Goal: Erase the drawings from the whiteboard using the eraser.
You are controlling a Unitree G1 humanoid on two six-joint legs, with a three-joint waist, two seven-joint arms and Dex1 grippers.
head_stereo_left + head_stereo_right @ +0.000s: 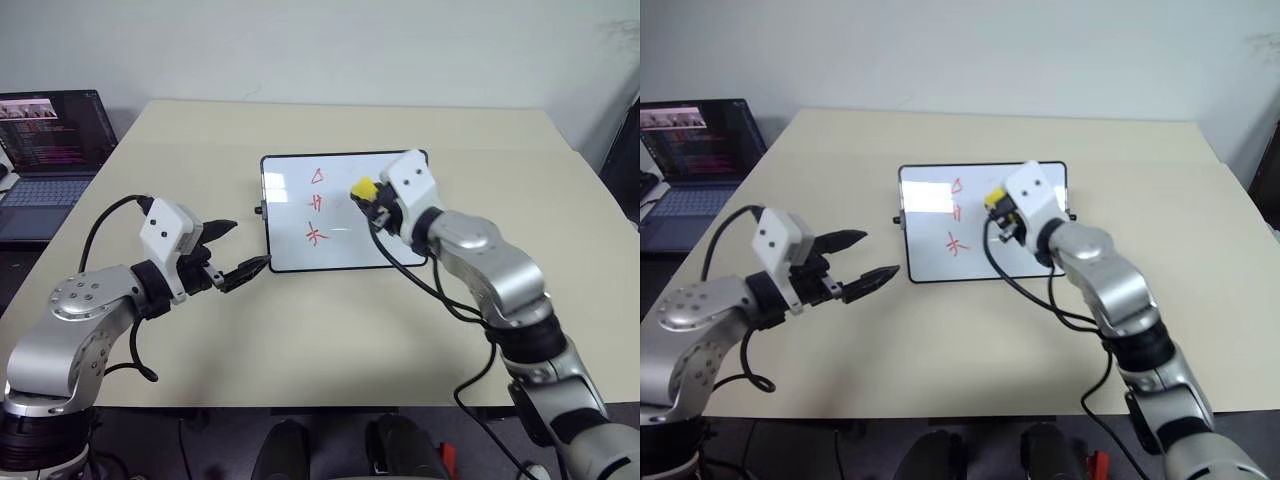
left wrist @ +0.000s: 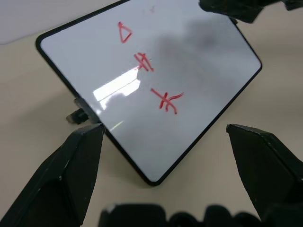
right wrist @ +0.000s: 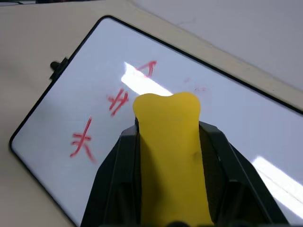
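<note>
The whiteboard [image 1: 290, 215] lies flat at the middle of the tan table. Three red drawings run down its left half: a triangle [image 1: 317, 178], a crossed symbol [image 1: 315, 203] and another crossed symbol [image 1: 317, 236]. My right gripper [image 1: 372, 203] hovers over the board's right half, just right of the drawings, shut on the yellow eraser [image 1: 363, 187]. The right wrist view has the eraser [image 3: 168, 156] between the black fingers above the board. My left gripper [image 1: 248, 245] stands open off the board's near left corner, holding nothing, its fingers [image 2: 71, 175] framing the board [image 2: 203, 56].
An open laptop [image 1: 45, 150] sits on a separate surface at the far left. A small black knob [image 1: 259, 210] sticks out of the board's left side. Black cables hang from both wrists. Bare table [image 1: 330, 330] lies in front of the board.
</note>
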